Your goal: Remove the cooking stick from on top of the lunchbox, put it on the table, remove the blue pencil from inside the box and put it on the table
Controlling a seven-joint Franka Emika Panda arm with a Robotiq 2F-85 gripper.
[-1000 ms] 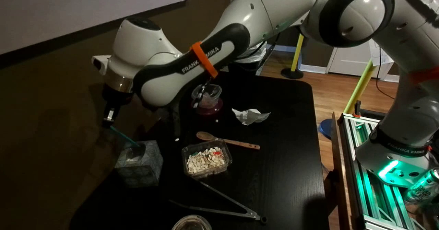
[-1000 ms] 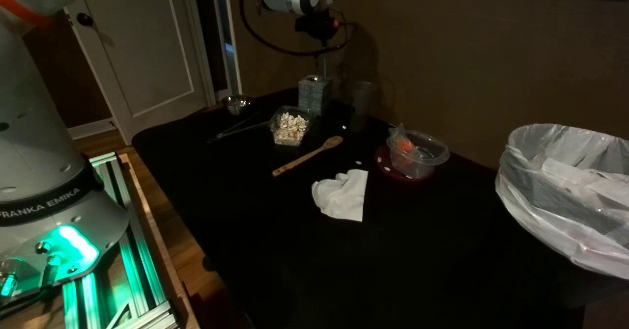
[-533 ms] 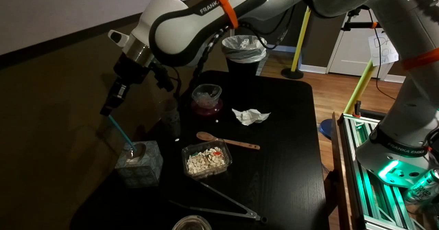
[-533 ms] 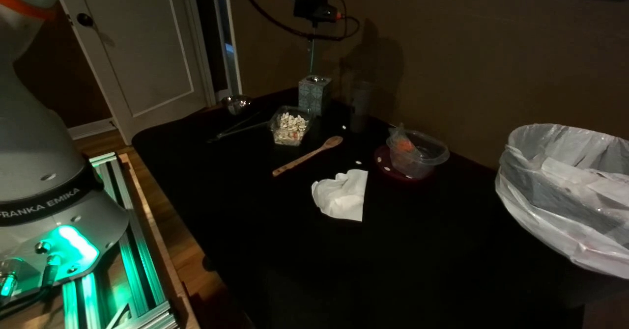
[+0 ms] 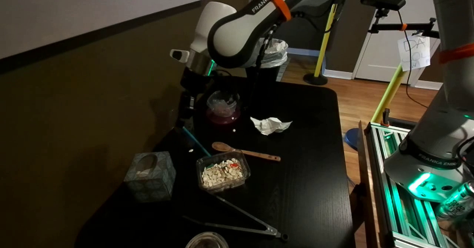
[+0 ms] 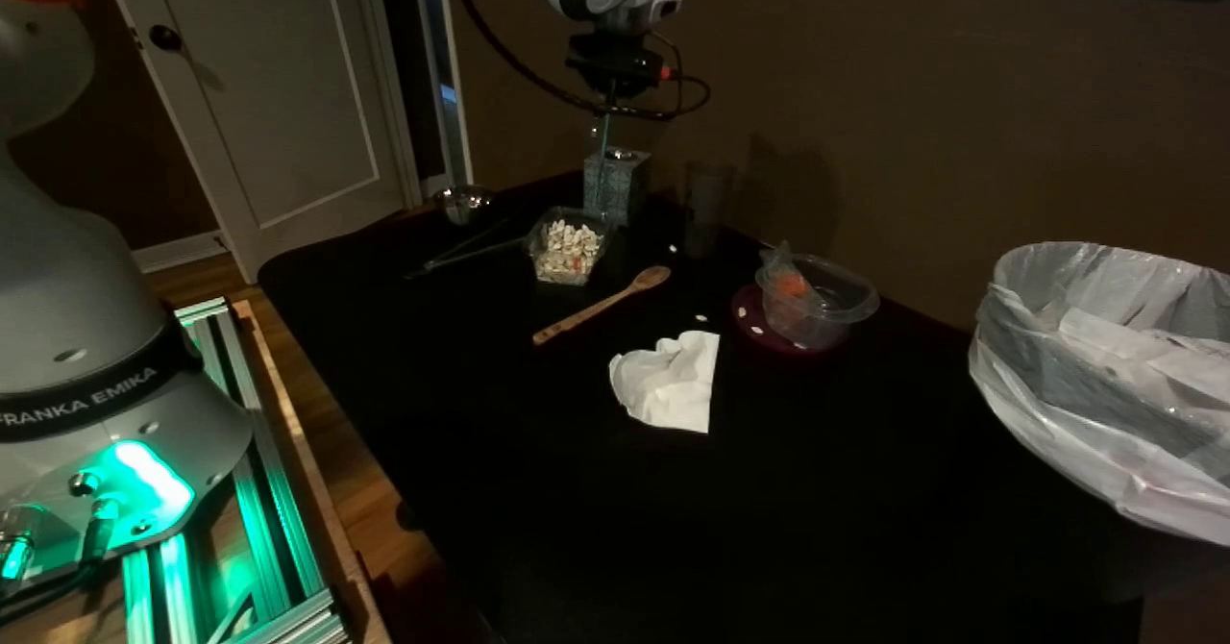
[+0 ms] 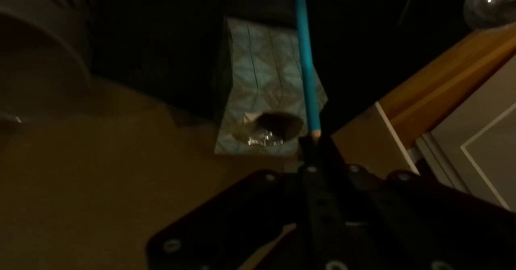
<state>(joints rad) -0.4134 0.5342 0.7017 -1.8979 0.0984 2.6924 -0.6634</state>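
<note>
Wooden cooking stick (image 5: 257,154), on bench (image 5: 307,137), we list done; blue pencil (image 7: 306,56), clenched in claw (image 7: 317,141), out of far-edge box (image 7: 268,88), unplaced.

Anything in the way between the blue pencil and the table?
Possibly the lunchbox: in both exterior views, the lower end of the blue pencil appears by its rim. I cannot tell whether it hangs directly above.

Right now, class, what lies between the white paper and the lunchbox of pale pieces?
A wooden spoon lies on the black table between the white paper and the lunchbox; this shows in both exterior views.
</note>
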